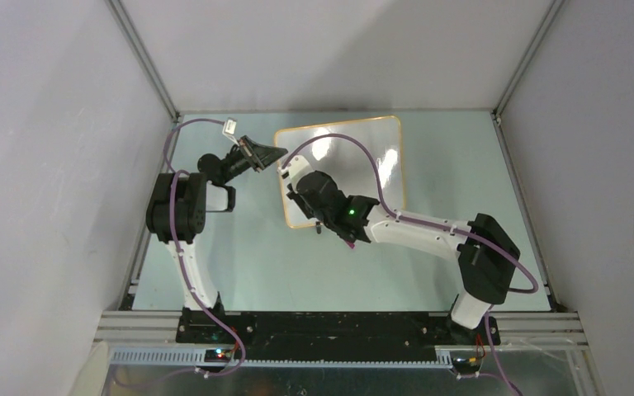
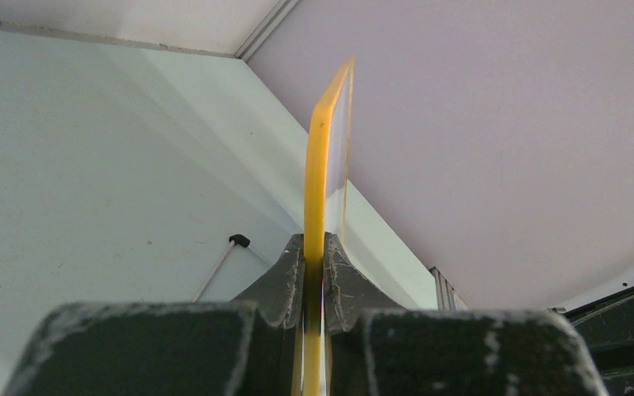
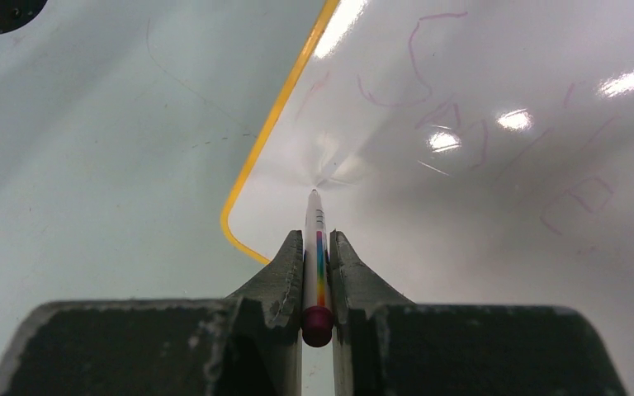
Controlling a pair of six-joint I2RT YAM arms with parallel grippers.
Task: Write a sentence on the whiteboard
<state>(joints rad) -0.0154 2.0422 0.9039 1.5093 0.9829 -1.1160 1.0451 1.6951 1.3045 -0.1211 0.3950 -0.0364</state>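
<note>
The whiteboard [image 1: 371, 148], glossy white with a thin orange-yellow frame, is held up over the back middle of the table. My left gripper [image 1: 279, 153] is shut on its left edge; in the left wrist view the yellow frame [image 2: 318, 190] stands edge-on between the fingers. My right gripper [image 1: 295, 186] is over the board's near left corner, shut on a white marker [image 3: 315, 247] with a rainbow stripe and a dark red end cap. The marker's tip touches the board [image 3: 479, 206] near its corner. Faint purple strokes [image 3: 413, 74] show on the board.
A small white connector [image 1: 229, 127] on a purple cable is fixed to my left gripper. Grey enclosure walls stand on three sides. A thin white stick with a black tip [image 2: 219, 268] lies on the table.
</note>
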